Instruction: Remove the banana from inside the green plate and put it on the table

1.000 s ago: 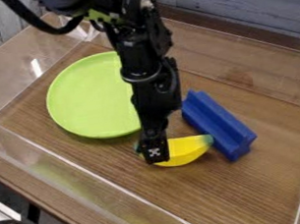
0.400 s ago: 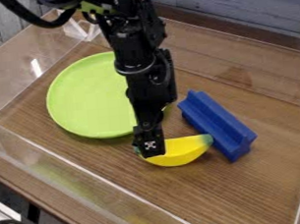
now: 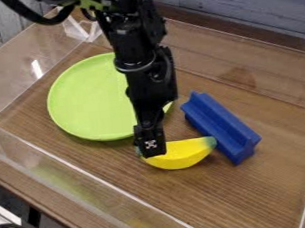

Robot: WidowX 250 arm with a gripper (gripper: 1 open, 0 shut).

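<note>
The yellow banana lies on the brown table, just outside the rim of the green plate and left of the blue block. My gripper points straight down at the banana's left end. Its black fingers stand open, right beside or lightly touching the banana's left tip. Nothing is held between them. The plate is empty; the arm hides part of its right rim.
A blue ridged block lies to the right of the banana, almost touching it. Clear acrylic walls border the table at the front and left.
The arm has shifted slightly left and the gripper has risen a little off the banana. The banana stays where it was on the table.
</note>
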